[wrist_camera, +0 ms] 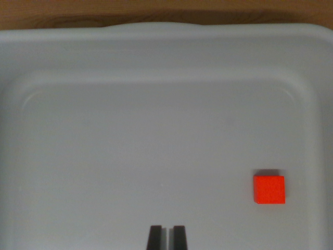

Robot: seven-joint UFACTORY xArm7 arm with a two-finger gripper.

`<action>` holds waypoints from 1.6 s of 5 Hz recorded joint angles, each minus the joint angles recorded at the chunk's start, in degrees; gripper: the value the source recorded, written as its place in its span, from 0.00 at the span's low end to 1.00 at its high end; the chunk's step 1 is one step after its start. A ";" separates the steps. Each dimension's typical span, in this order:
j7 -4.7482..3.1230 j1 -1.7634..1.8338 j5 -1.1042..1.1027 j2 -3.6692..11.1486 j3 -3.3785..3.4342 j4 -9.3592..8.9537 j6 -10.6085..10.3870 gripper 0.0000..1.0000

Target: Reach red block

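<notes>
A small red block (269, 189) lies flat on the floor of a white tray (166, 47), toward the wrist view's lower right. My gripper (167, 237) shows as two dark fingertips at the bottom centre, standing close together with only a thin slit between them and nothing held. The block sits well off to the wrist view's right of the fingertips and slightly farther up the picture, clearly apart from them.
The tray's raised rim runs along the top and curves down both sides. A strip of wooden tabletop (166, 11) shows beyond the far rim. The tray floor holds only the block.
</notes>
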 joint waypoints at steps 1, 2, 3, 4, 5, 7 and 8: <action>0.00 0.00 0.00 0.00 0.00 0.00 0.00 0.00; 0.00 0.00 0.00 0.00 0.00 0.00 0.00 0.00; 0.00 0.00 0.00 0.00 0.00 0.00 0.00 0.00; 0.00 -0.04 0.00 0.11 -0.04 -0.16 -0.24 0.00; 0.00 -0.04 0.00 0.11 -0.04 -0.16 -0.24 0.00; 0.01 -0.16 0.00 0.40 -0.15 -0.58 -0.85 0.00; 0.01 -0.32 0.00 0.82 -0.30 -1.20 -1.75 0.00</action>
